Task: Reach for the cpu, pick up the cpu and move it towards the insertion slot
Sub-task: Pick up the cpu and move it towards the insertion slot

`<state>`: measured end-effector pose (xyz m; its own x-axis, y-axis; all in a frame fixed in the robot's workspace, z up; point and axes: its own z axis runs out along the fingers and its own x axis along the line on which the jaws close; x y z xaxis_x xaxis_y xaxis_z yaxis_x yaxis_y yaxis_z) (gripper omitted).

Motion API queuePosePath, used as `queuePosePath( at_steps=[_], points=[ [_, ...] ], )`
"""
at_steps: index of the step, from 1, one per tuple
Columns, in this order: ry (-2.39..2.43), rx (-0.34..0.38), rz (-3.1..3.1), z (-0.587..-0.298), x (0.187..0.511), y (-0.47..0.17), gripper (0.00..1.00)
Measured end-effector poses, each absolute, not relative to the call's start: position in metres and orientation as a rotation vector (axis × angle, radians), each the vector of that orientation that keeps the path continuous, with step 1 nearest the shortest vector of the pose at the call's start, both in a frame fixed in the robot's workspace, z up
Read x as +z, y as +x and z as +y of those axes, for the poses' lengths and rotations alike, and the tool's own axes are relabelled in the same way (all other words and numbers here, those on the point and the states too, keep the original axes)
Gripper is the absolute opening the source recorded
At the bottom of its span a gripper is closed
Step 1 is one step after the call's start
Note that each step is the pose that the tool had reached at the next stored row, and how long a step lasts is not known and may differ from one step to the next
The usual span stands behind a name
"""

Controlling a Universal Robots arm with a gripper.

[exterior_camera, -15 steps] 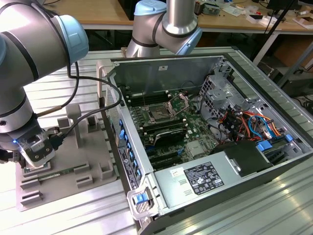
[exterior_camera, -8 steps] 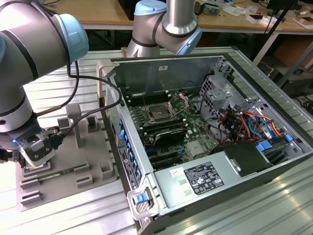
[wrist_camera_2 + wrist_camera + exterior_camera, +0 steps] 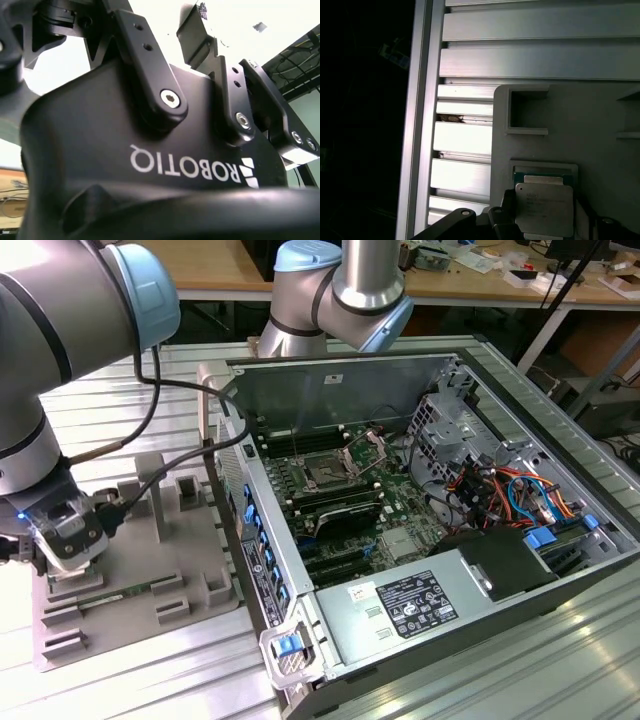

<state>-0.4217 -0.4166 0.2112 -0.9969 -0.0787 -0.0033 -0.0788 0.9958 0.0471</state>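
Observation:
In the first wrist view the cpu [image 3: 543, 209], a small square chip with a silvery top, lies low over a square recess of the grey plastic tray [image 3: 600, 150]. My gripper [image 3: 544, 212] is shut on it, with a dark finger [image 3: 507, 210] against each side edge. In the exterior view the gripper [image 3: 62, 558] hangs low over the tray [image 3: 160, 575] at the exterior view's left and hides the cpu. The insertion slot [image 3: 325, 473] is a dark square socket on the green board inside the open computer case, with its silver frame [image 3: 368, 446] swung up.
The case wall [image 3: 255, 540] stands between the tray and the board. Long black memory slots [image 3: 335, 512], a power supply [image 3: 410, 605] and bundled cables [image 3: 500, 490] fill the case. Upright tray posts [image 3: 150, 485] rise beside the gripper. Ribbed aluminium table [image 3: 465, 135] lies around the tray.

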Motion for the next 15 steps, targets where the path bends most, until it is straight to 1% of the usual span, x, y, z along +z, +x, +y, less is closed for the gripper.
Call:
queuePosePath(
  at_steps=[15],
  points=[
    [-0.124,0.074,3.137,-0.417,0.222,-0.422,0.55]
  ],
)
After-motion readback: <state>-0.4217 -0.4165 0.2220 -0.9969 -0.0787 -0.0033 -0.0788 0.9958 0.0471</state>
